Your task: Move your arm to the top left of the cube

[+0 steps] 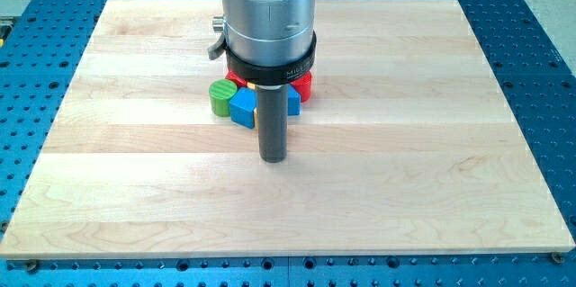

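Tip: my tip [272,157] rests on the worktop [135,188], just below the cluster toward the view's bottom.
End effector: a plain rod; no jaws to open or close.
Cube: blue cube [243,106] sits beside the green cylinder [220,96], partly behind the rod.
Other blocks: red block [304,85], mostly hidden; shape unclear.
Judgement: the tip must round the cluster to reach the cube's upper left.
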